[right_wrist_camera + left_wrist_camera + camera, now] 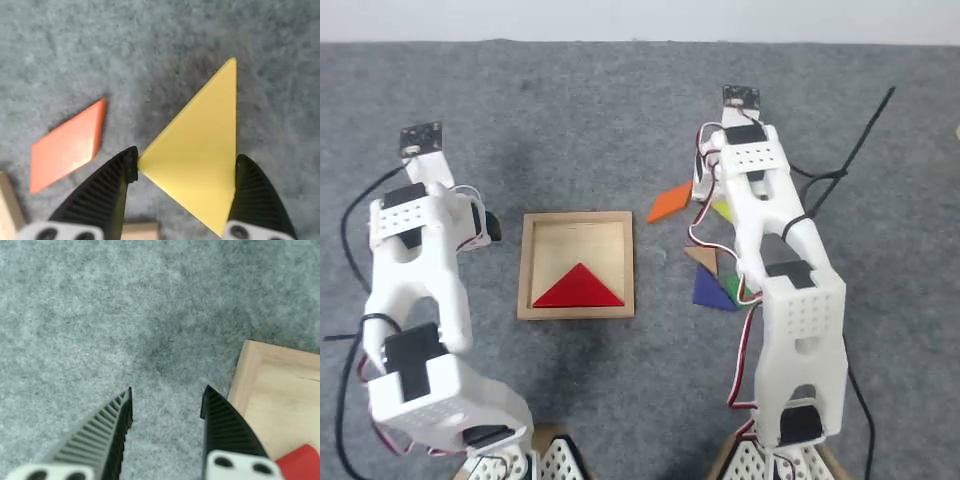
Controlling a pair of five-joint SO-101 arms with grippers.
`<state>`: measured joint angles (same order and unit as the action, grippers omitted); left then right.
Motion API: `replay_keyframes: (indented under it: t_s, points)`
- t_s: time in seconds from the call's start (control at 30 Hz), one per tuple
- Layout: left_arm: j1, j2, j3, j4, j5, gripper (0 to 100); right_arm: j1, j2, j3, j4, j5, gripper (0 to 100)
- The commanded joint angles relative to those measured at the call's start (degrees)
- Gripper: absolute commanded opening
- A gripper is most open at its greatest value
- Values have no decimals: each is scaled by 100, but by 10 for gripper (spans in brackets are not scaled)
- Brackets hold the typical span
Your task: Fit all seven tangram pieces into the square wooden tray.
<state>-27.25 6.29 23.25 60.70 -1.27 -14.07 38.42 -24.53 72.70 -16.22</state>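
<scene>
The square wooden tray (525, 270) lies mid-table with a red triangle (579, 287) flat in its near half. My left gripper (490, 225) hangs open over bare mat just left of the tray; the left wrist view shows the tray's corner (250, 370) and the red triangle (300, 460) beside my open left gripper (167, 395). To the right of the tray, my right gripper (713, 200) is down over a yellow triangle (723, 211). In the right wrist view my right gripper (185, 162) has a finger against each side of that yellow triangle (200, 130).
An orange parallelogram (670, 201) (67, 145) lies on the mat between the tray and the yellow piece. Nearer the front, partly under the right arm, lie a tan triangle (703, 257), a blue triangle (712, 290) and a green piece (733, 290). Black cables trail at the right.
</scene>
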Motion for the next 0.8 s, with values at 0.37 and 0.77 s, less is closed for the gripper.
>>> replay_keyframes:
  t_s: [0.37, 0.77]
  points:
    - [-993, -255, -892, 185, -387, 221, -752, -1525, -88, 681, 1653, 209]
    - [-2585, -246, -1499, 158, -1292, 221, -2026, -1499, -88, 884, 1749, 209]
